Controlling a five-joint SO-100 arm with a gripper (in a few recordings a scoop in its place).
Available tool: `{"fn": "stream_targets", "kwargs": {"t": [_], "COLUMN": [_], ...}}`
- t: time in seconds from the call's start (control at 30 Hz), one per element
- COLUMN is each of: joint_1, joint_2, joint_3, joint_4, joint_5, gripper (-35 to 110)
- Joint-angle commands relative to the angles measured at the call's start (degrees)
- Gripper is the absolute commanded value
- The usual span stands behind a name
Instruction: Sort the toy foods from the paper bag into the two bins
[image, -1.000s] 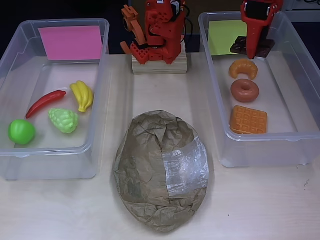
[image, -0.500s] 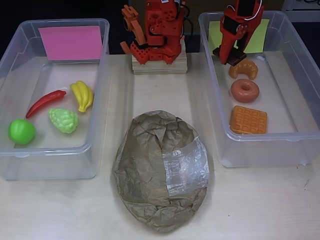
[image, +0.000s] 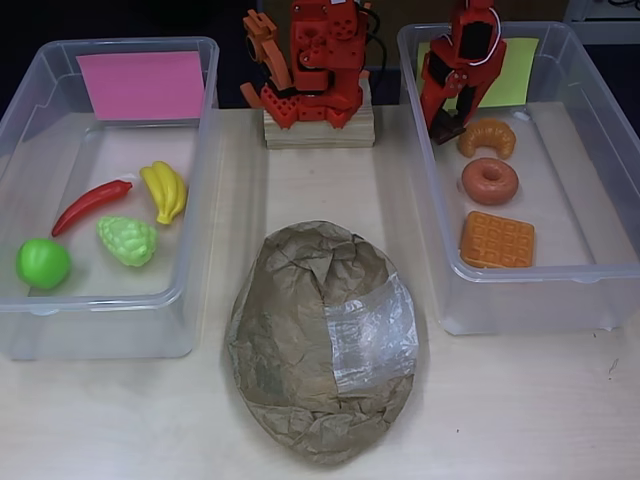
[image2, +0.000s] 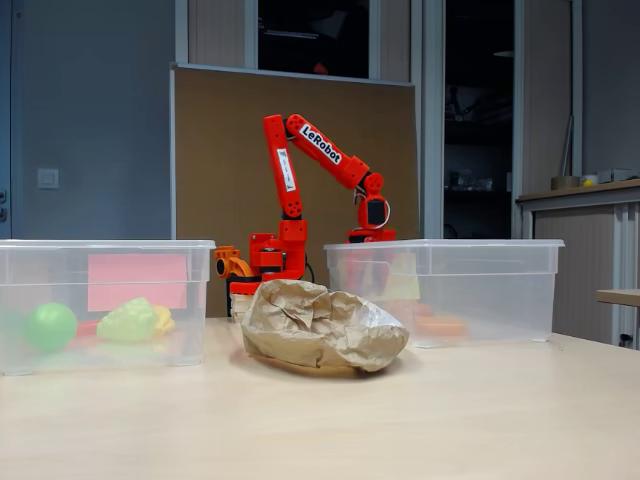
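Note:
The paper bag (image: 320, 340) sits open on the table between the two bins, a shiny tape patch on its right side. The left bin (image: 200, 200), with the pink sheet (image: 142, 85), holds bananas (image: 166, 190), a red chili (image: 90, 205), pale grapes (image: 127, 241) and a green apple (image: 42, 263). The right bin (image: 432, 250), with the yellow-green sheet (image: 508, 85), holds a croissant (image: 487, 137), a donut (image: 489, 181) and a waffle (image: 496, 240). My gripper (image: 446, 122) points down into this bin's back left corner, beside the croissant. A dark sliver of chocolate bar (image: 447, 131) shows at its tips.
The orange arm's base (image: 318, 125) stands on a wooden block at the back, between the bins. In the fixed view the arm (image2: 320, 150) arches over the right bin's rear wall (image2: 440, 245). Bare table lies in front of the bag and bins.
The gripper swung left across the back of the right bin, from over the sheet's middle to the back left corner. The chocolate bar went with it and is now mostly hidden.

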Motion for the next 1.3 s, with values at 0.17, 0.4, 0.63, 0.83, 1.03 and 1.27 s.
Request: {"fn": "stream_targets", "kwargs": {"t": [0.17,0.4,0.63,0.83,1.03,1.27], "joint_1": [-1.93,-1.85,0.79,6.68,12.48,16.88], "joint_2": [-0.44,0.18,2.81,5.54,5.01,2.37], "joint_3": [4.48,7.03,3.87,-10.46,-28.3,-43.59], "joint_4": [-7.56,-12.57,-5.54,14.33,30.85,40.52], "joint_5": [4.75,2.99,-5.36,-21.01,-38.23,-56.43], "gripper": [26,36,39,36,32,26]}}
